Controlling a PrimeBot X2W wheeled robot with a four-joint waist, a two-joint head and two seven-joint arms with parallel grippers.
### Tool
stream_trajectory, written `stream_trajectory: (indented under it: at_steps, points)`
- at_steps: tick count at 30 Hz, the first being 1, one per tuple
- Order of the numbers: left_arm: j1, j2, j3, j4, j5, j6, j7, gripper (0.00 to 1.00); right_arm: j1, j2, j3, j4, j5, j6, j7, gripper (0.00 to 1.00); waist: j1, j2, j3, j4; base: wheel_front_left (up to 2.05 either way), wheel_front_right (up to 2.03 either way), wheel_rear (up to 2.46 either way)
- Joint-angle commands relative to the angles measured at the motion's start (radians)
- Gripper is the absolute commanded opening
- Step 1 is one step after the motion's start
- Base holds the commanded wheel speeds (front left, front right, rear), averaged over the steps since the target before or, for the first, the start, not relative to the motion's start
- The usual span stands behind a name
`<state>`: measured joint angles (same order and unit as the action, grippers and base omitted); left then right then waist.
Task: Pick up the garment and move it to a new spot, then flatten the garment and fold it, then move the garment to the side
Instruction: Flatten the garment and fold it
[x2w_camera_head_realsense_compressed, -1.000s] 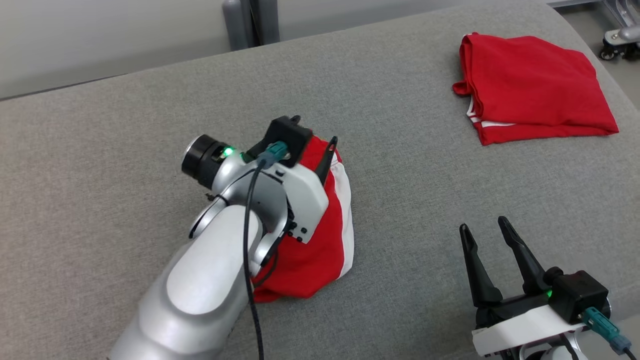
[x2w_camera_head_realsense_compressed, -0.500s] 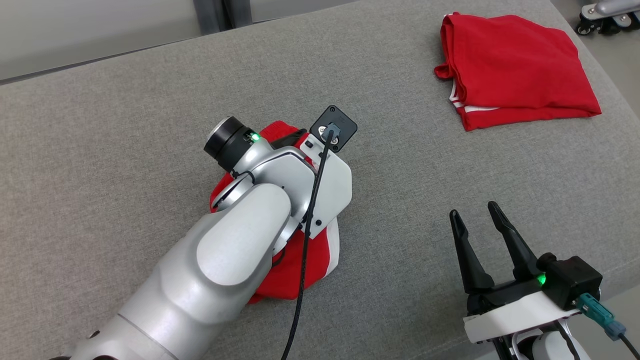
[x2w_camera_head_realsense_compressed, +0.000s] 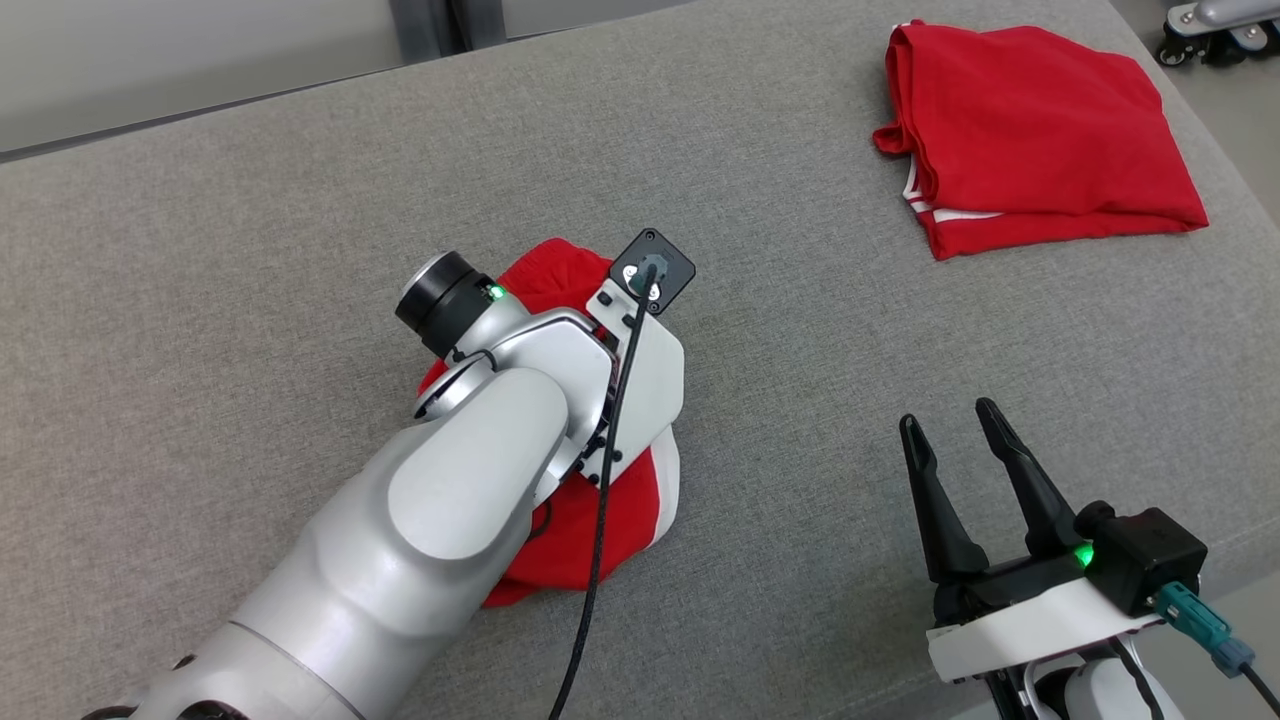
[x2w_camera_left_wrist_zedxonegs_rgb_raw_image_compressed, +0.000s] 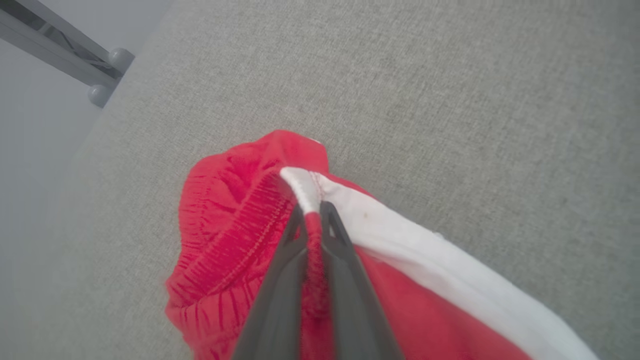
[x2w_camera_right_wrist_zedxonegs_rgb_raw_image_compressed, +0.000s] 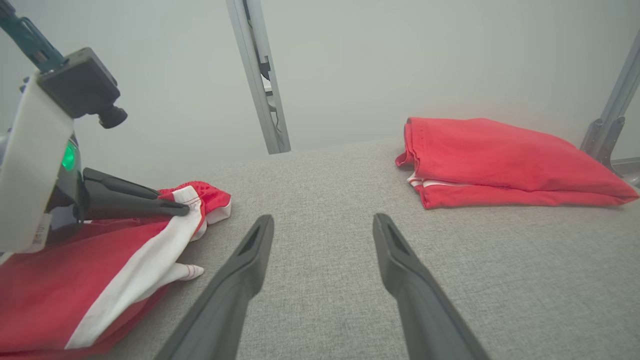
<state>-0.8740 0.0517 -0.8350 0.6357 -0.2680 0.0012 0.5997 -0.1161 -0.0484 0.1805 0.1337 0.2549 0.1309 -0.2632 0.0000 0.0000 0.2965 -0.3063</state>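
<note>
A crumpled red garment (x2w_camera_head_realsense_compressed: 635, 515) with a white side stripe lies on the grey cushion (x2w_camera_head_realsense_compressed: 300, 250), mostly under my left arm. In the left wrist view my left gripper (x2w_camera_left_wrist_zedxonegs_rgb_raw_image_compressed: 312, 212) is shut on the gathered waistband of the garment (x2w_camera_left_wrist_zedxonegs_rgb_raw_image_compressed: 225, 225), where red meets white. The right wrist view shows those fingers (x2w_camera_right_wrist_zedxonegs_rgb_raw_image_compressed: 125, 202) pinching the raised edge of the garment (x2w_camera_right_wrist_zedxonegs_rgb_raw_image_compressed: 60, 280). My right gripper (x2w_camera_head_realsense_compressed: 947, 415) stands open near the front right, apart from the cloth, with nothing between its fingertips (x2w_camera_right_wrist_zedxonegs_rgb_raw_image_compressed: 322, 220).
A second red garment (x2w_camera_head_realsense_compressed: 1040, 130), folded, lies at the back right of the cushion (x2w_camera_right_wrist_zedxonegs_rgb_raw_image_compressed: 500, 160). Grey metal frame posts (x2w_camera_right_wrist_zedxonegs_rgb_raw_image_compressed: 260, 75) stand behind the cushion. A wheeled base (x2w_camera_head_realsense_compressed: 1215, 20) is off the far right corner.
My left gripper has tipped down onto the garment and shut on its waistband. The head camera shifted a little. The right gripper has stayed open and in place.
</note>
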Motion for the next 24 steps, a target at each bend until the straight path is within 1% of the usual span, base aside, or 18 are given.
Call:
stream_trajectory:
  at_steps: [1,3,7,8,9,13,18,24]
  points:
    - [-0.017,0.005,0.002,0.004,-0.010,-0.005,-0.002,0.00,-0.012,-0.005,0.001,-0.006,0.007,0.000,-0.002,1.00,0.0000,0.0000,0.001,0.001,0.00,0.00,0.00]
    - [-0.010,0.005,0.015,-0.005,-0.026,-0.009,-0.035,0.00,-0.012,-0.005,0.000,-0.008,0.007,0.000,-0.002,1.00,0.0000,0.0000,0.001,0.002,0.00,0.00,0.00]
    - [-0.013,0.002,0.060,-0.034,-0.086,0.011,-0.135,0.00,-0.010,-0.005,0.001,-0.002,0.008,0.000,-0.002,1.00,0.0000,0.0000,-0.001,0.004,0.00,0.00,0.00]
    - [-0.019,0.002,0.069,-0.042,-0.105,0.014,-0.155,0.00,-0.010,-0.005,0.004,0.000,0.009,0.000,-0.002,1.00,0.0000,0.0000,-0.002,0.003,0.00,0.00,0.00]
    - [-0.030,0.000,0.079,-0.072,-0.164,0.023,-0.192,0.00,-0.012,-0.005,0.008,0.003,0.010,0.000,-0.002,1.00,0.0000,0.0000,-0.005,0.001,0.00,0.00,0.00]
    - [-0.078,0.002,0.065,-0.127,-0.265,0.075,-0.269,0.00,-0.012,-0.005,0.013,0.008,0.009,0.000,-0.002,1.00,0.0000,0.0000,-0.012,0.000,0.00,0.00,0.00]
    - [-0.182,0.000,0.027,-0.172,-0.387,0.158,-0.381,0.00,-0.007,-0.005,0.024,0.021,-0.002,0.000,-0.002,1.00,0.0000,0.0000,-0.025,0.000,0.00,0.00,0.00]
    - [-0.301,0.002,-0.063,-0.243,-0.512,0.236,-0.484,0.00,0.001,-0.005,0.017,0.027,-0.021,0.000,-0.002,1.00,0.0000,0.0000,-0.034,0.024,0.00,0.00,0.00]
